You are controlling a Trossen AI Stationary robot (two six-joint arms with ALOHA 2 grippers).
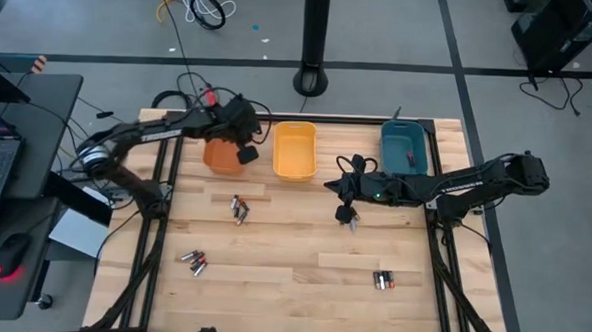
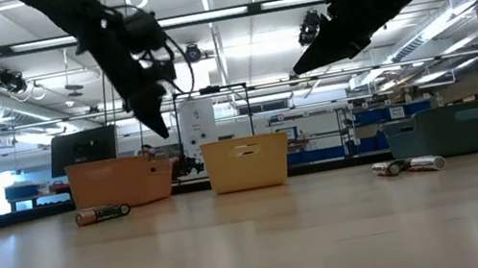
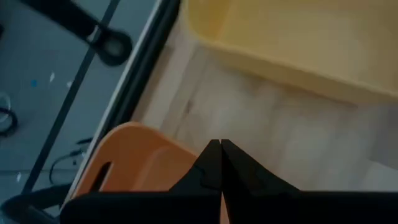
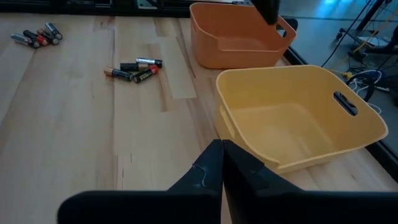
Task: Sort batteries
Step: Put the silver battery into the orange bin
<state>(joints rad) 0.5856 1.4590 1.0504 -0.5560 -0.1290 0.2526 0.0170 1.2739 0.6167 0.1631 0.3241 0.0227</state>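
Batteries lie on the wooden table in four small groups: one near the middle left [image 1: 239, 209], one at the middle right, partly hidden under my right gripper, one at the near left [image 1: 194, 262], one at the near right [image 1: 383, 280]. Two of the groups show in the right wrist view [image 4: 134, 68] [image 4: 37, 36]. My left gripper [image 1: 247, 156] [image 3: 221, 148] hangs shut above the right edge of the orange bin [image 1: 219, 155], with nothing between its fingers. My right gripper [image 1: 351, 218] [image 4: 222, 148] is shut and bare, raised above the table in front of the yellow bin [image 1: 295, 149].
Three bins stand in a row at the table's far side: orange, yellow and teal [image 1: 407, 149]. Bare wood lies between the battery groups. In the low view both arms hang well above the table [image 2: 258, 248], with batteries lying at left [image 2: 102, 213] and right [image 2: 410, 165].
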